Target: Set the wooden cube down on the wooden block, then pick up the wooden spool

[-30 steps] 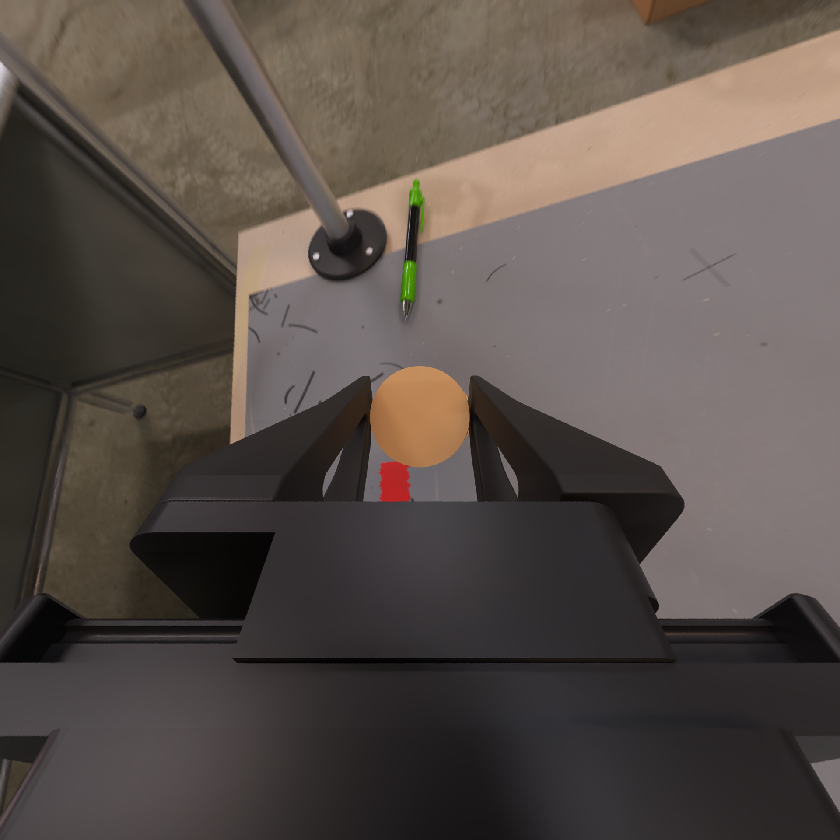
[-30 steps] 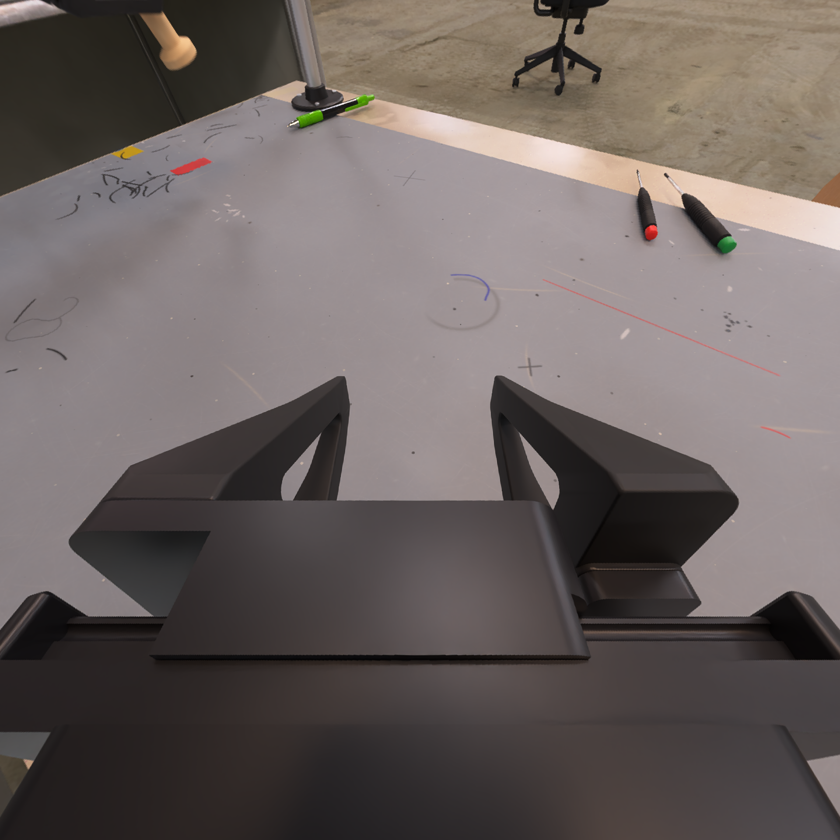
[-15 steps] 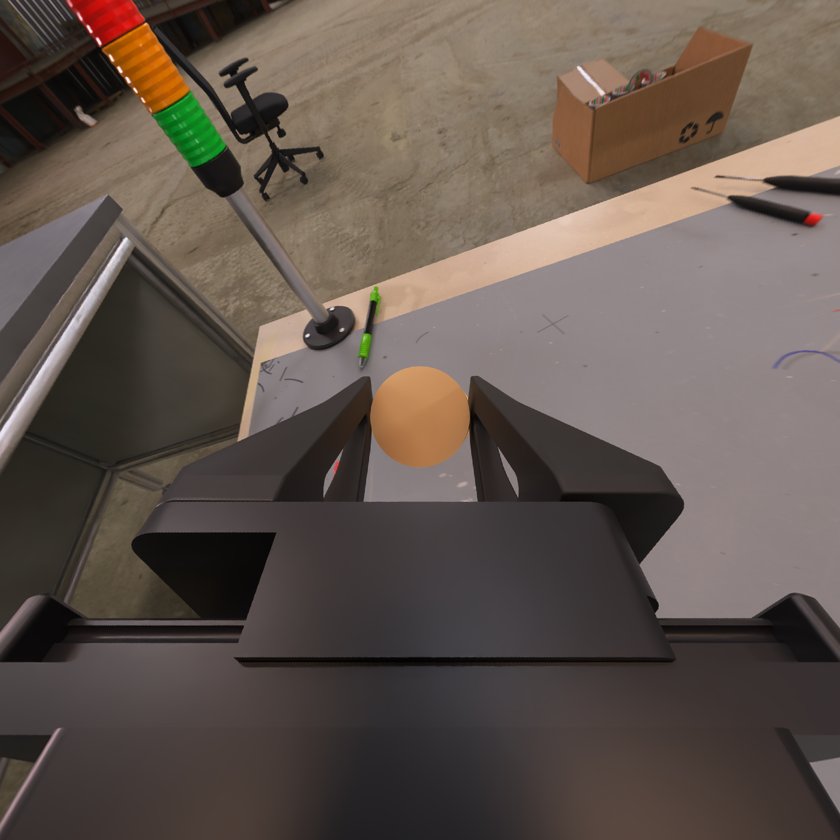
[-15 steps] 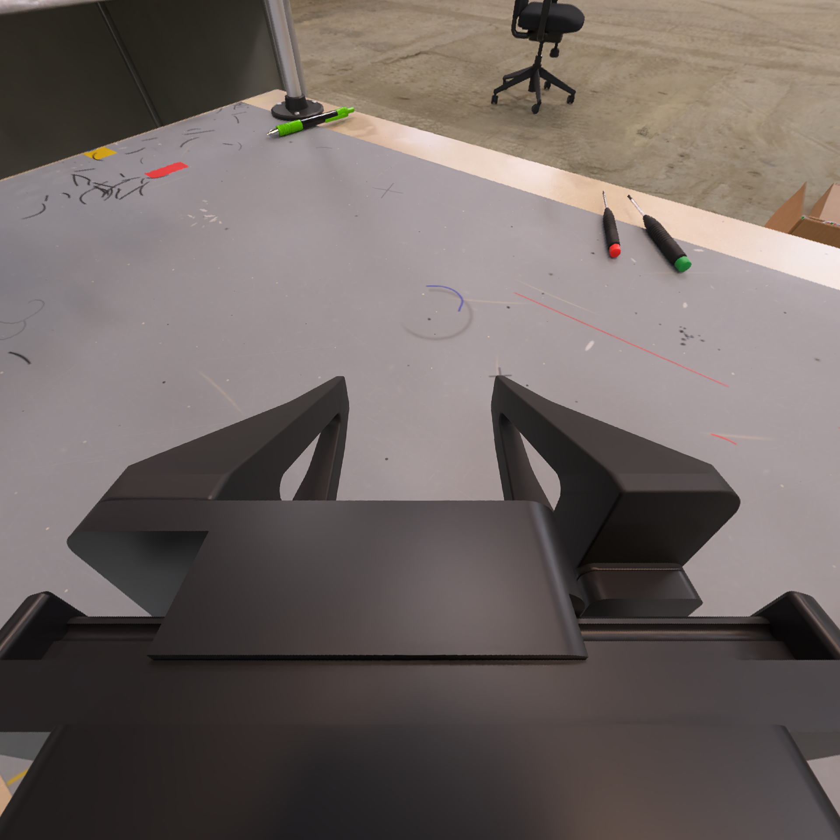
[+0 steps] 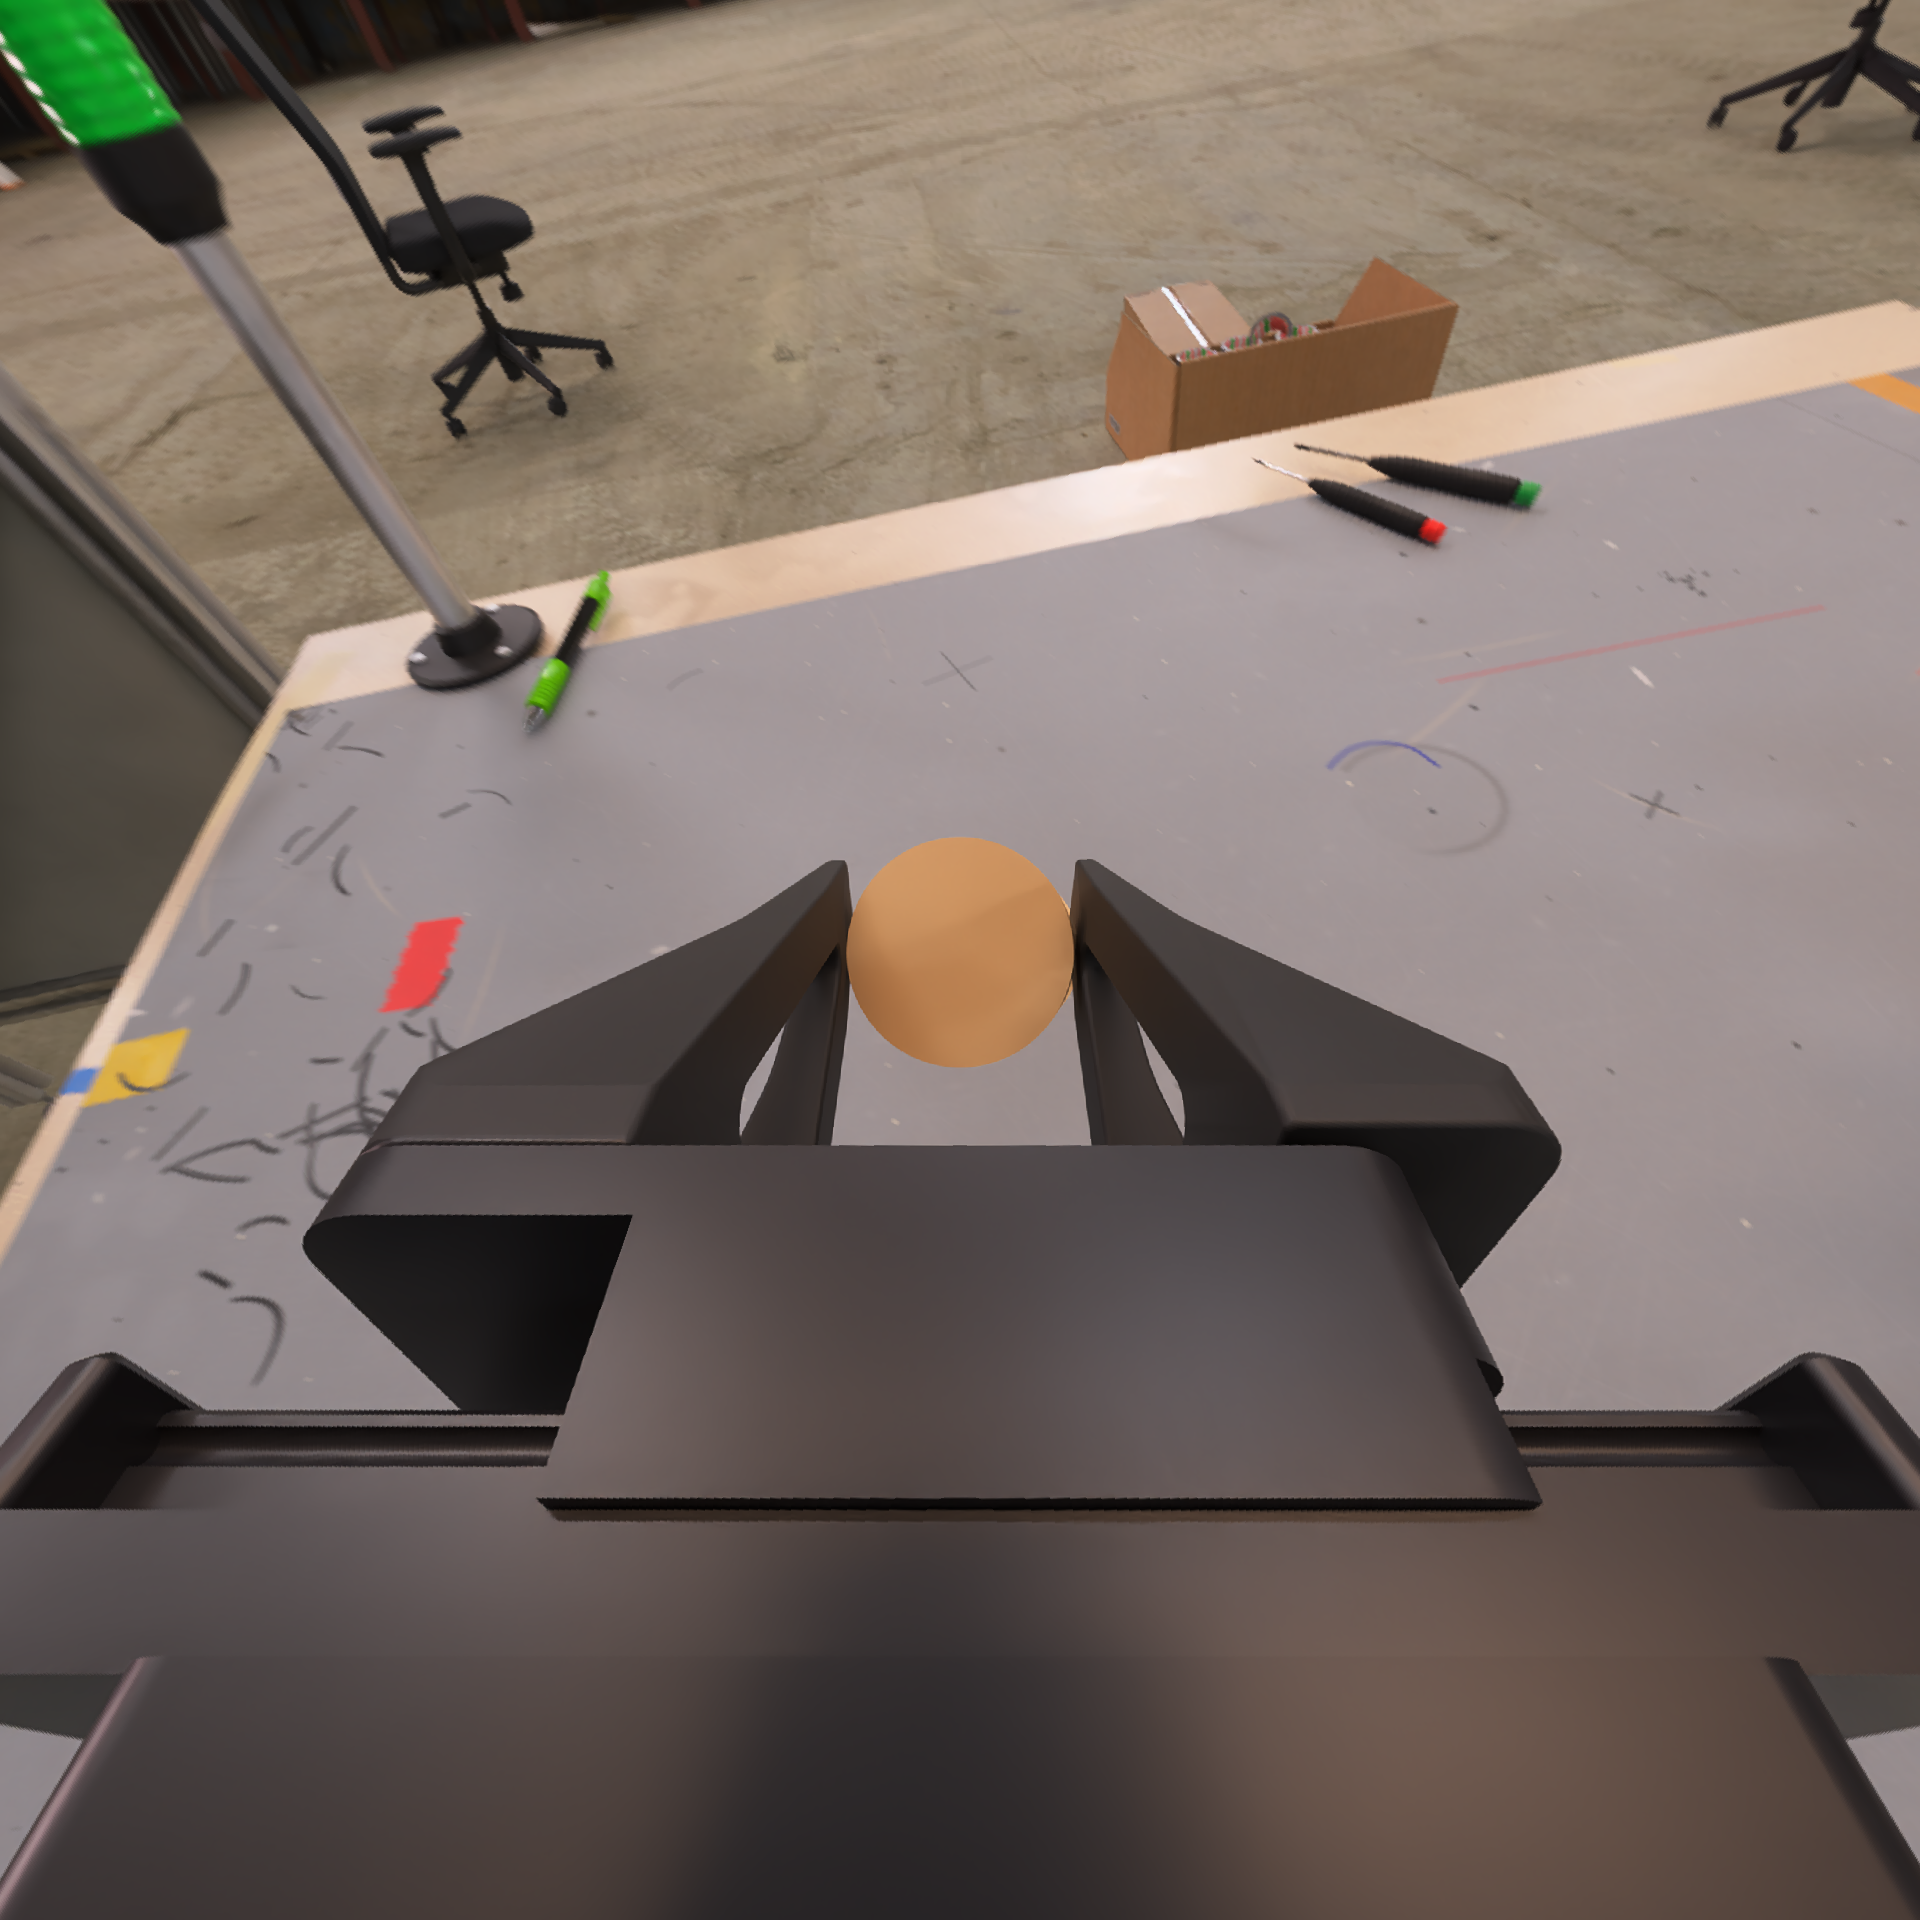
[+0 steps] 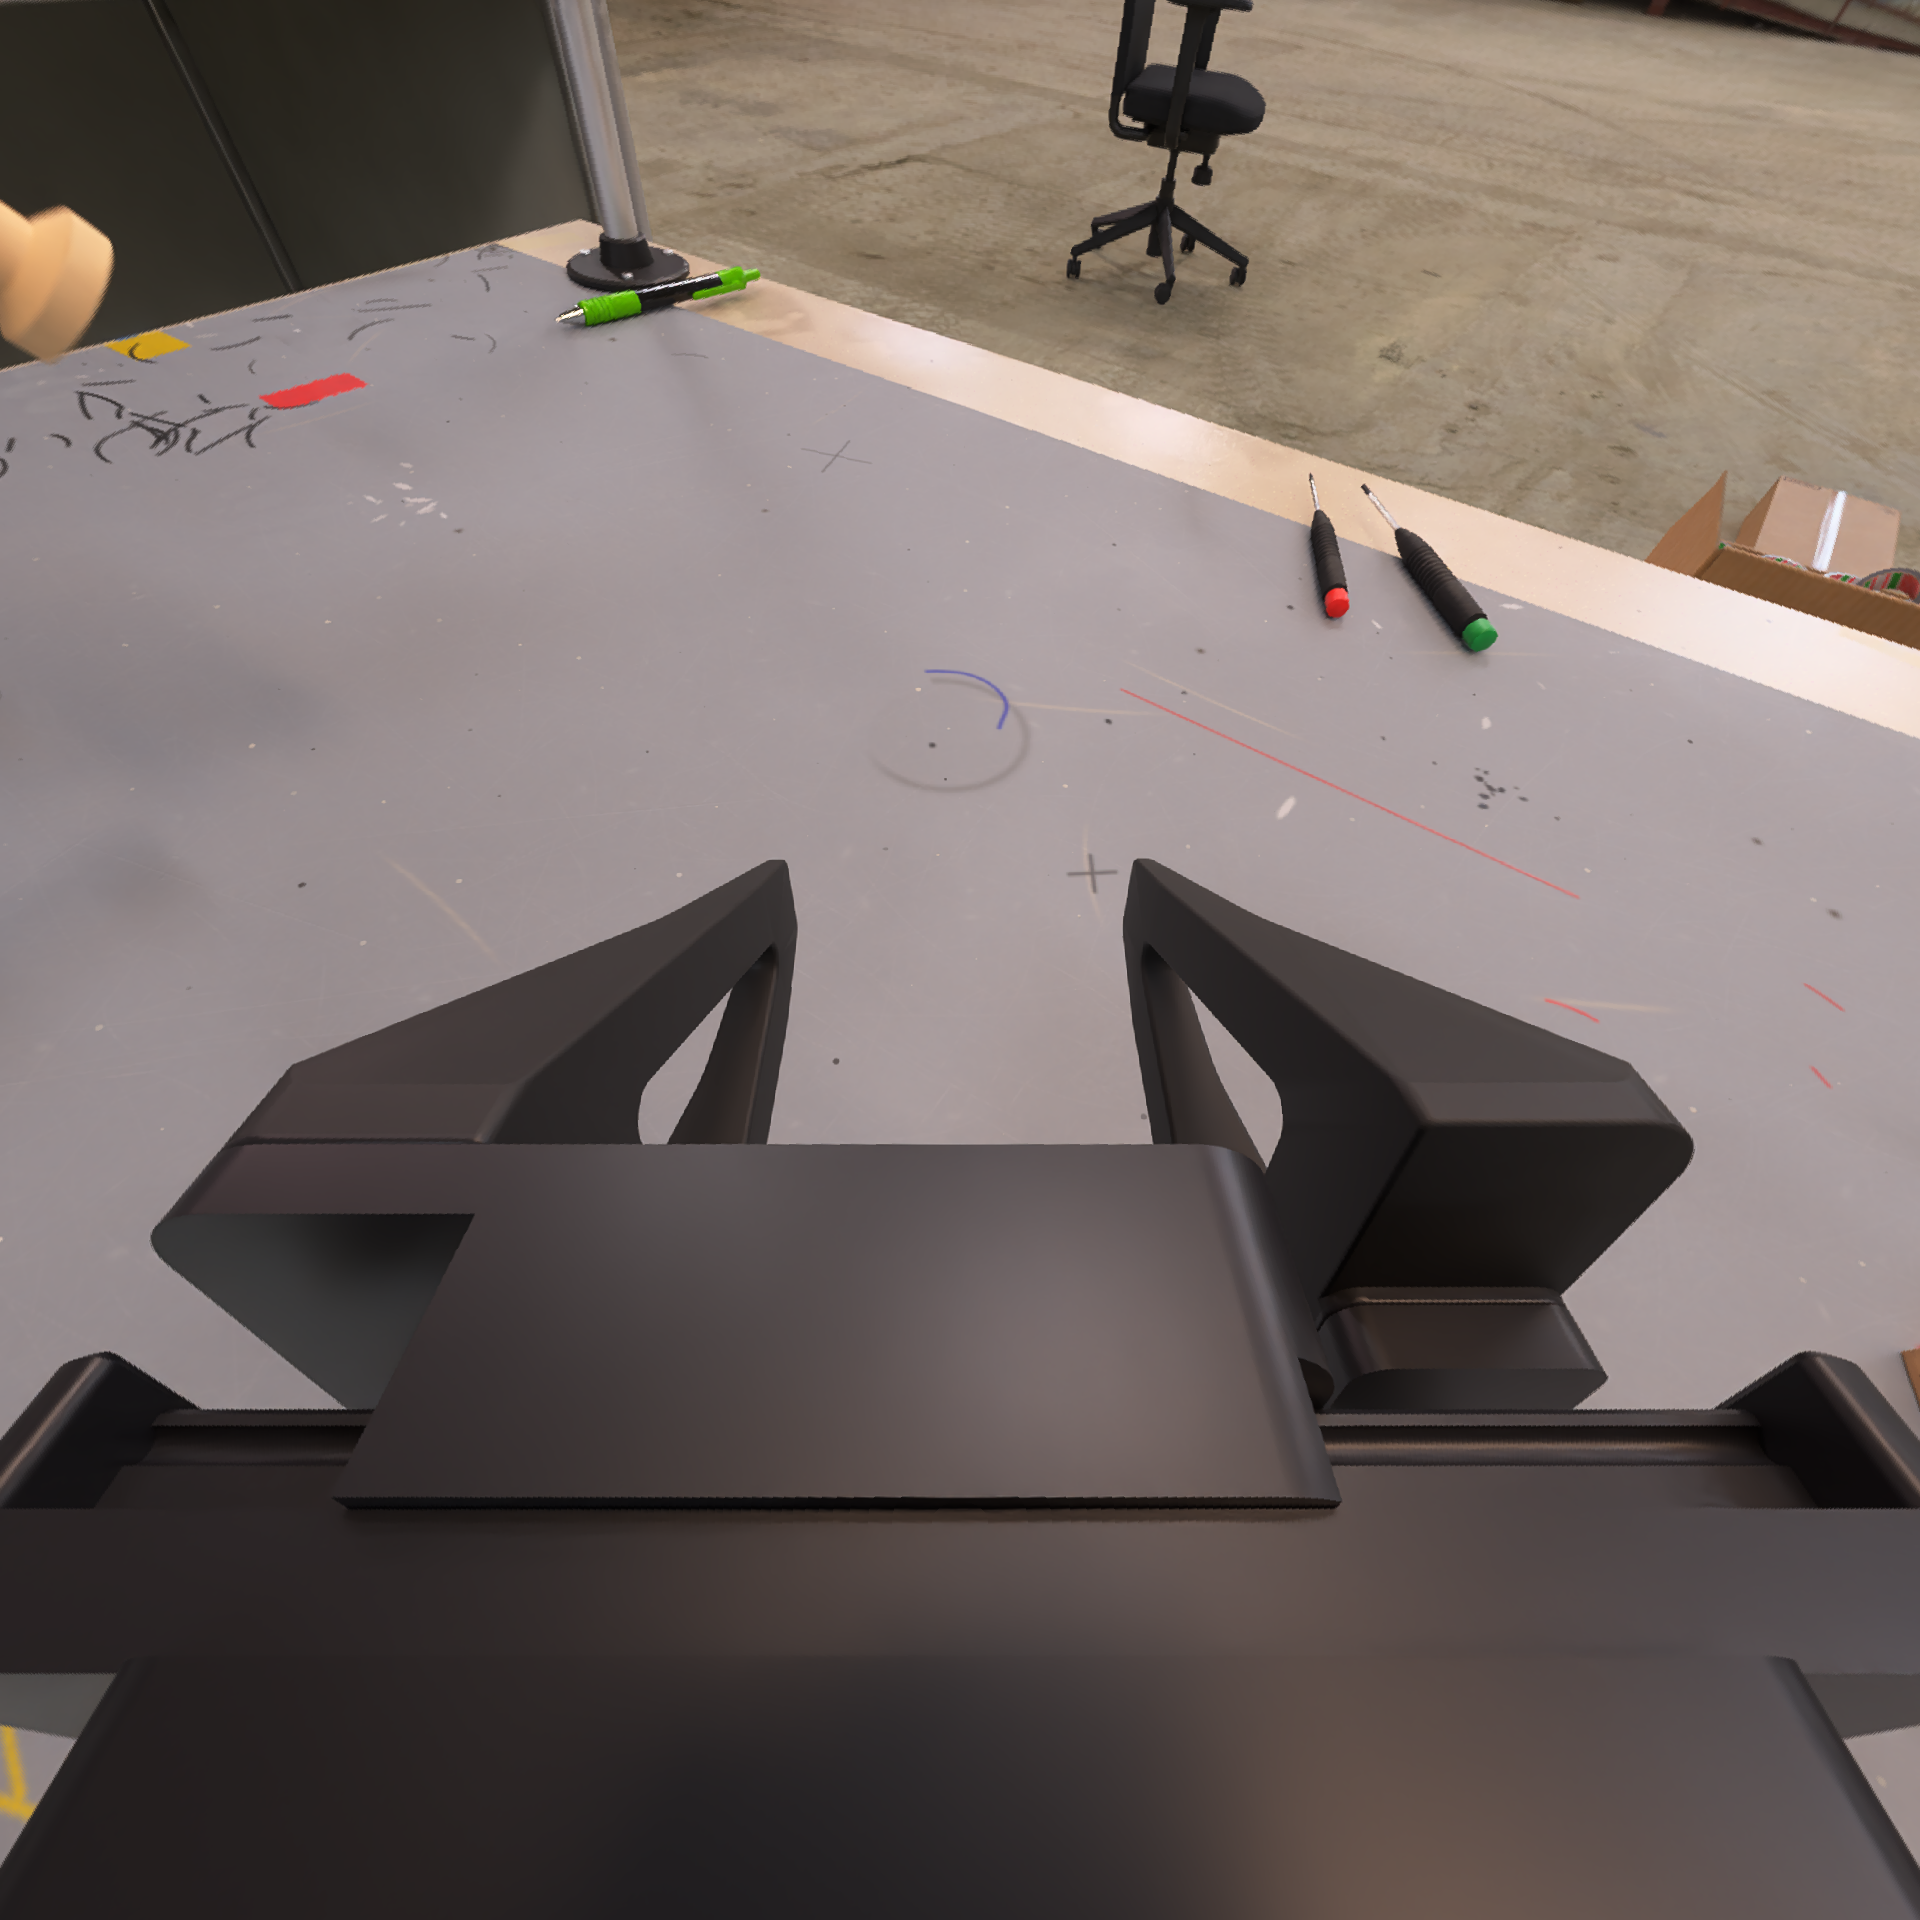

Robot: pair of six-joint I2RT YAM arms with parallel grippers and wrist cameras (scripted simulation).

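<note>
My left gripper is shut on the wooden spool, whose round tan end face shows between the black fingers, held above the grey mat. The spool also shows at the far left edge of the right wrist view, in the air. My right gripper is open and empty above the middle of the mat. The wooden cube and the wooden block are not in either view.
A green pen lies by a pole base at the far left corner. Two screwdrivers lie near the far edge. Red tape and yellow tape mark the left side. Beyond the table are chairs and a cardboard box.
My left gripper has risen and tilted up with the spool, so more of the table and floor shows. The right view shifted slightly; the spool reappeared at its left edge.
</note>
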